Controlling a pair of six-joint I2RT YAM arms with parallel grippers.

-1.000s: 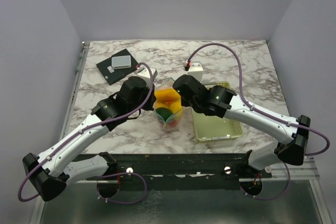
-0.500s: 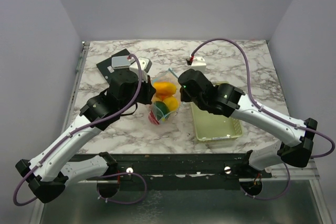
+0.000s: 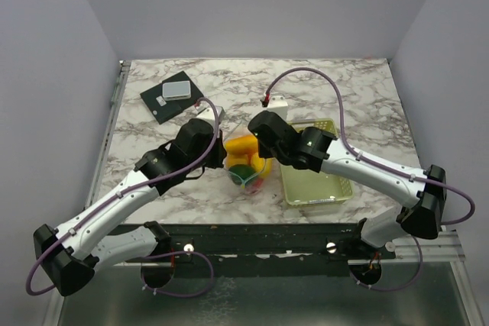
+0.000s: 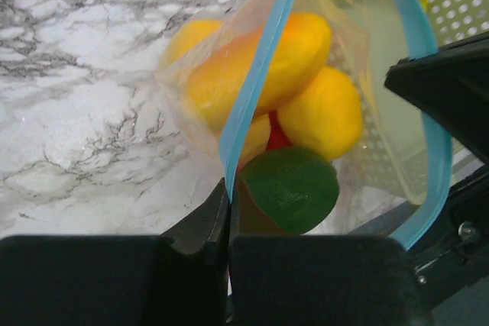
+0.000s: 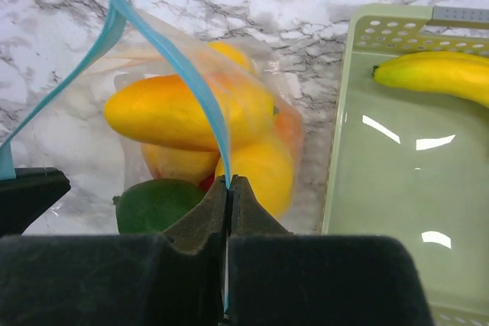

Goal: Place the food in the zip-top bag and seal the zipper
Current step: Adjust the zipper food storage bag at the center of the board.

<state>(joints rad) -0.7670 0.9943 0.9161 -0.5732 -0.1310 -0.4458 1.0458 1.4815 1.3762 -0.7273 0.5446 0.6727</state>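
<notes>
The clear zip-top bag (image 3: 246,164) hangs between my two grippers over the marble table. Inside it are yellow fruits (image 4: 321,112), a green fruit (image 4: 290,188) and a bit of red. My left gripper (image 4: 229,196) is shut on the light blue zipper (image 4: 256,82) at one side of the mouth. My right gripper (image 5: 229,185) is shut on the zipper (image 5: 195,89) at the other side. The mouth gapes open between them. A yellow banana (image 5: 435,74) lies in the pale green basket (image 5: 382,17), outside the bag.
The basket (image 3: 336,188) stands right of the bag, touching or nearly touching it. A white box (image 3: 276,103) with a cable sits on the right arm's wrist. A black pad with a grey block (image 3: 170,97) lies at the back left.
Half a second ago both grippers and the bag were a little higher. Now they have come down a little, still holding the bag.
</notes>
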